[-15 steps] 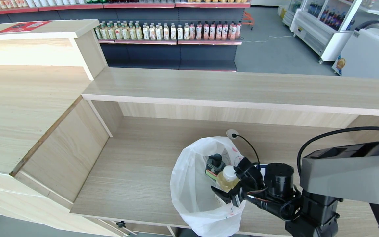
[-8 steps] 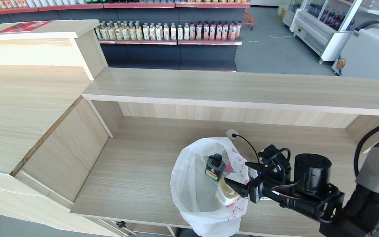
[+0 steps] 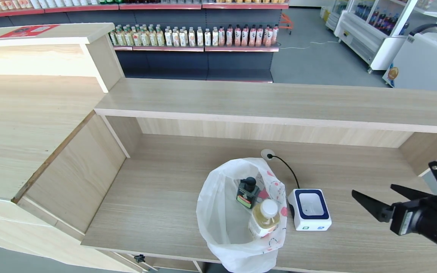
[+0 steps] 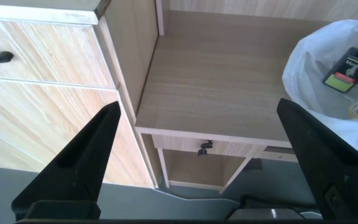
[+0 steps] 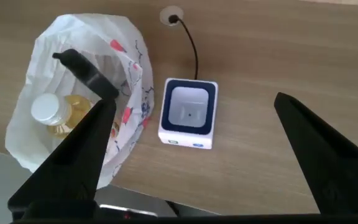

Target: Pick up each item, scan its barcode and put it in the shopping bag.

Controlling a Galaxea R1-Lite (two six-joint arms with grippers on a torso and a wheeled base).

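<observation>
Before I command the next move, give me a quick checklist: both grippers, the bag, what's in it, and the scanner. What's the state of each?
1. Right gripper open and empty, off to the right of the bag: ok.
2. Left gripper open and empty, off the counter's near edge: ok.
3. Shopping bag standing on the counter with its mouth open: ok.
4. Yellow bottle and dark bottle both inside the bag: ok.
5. Scanner beside the bag, its window uncovered and its cable plugged in: ok.
6. Both bottles' barcodes scanned: cannot tell.
</observation>
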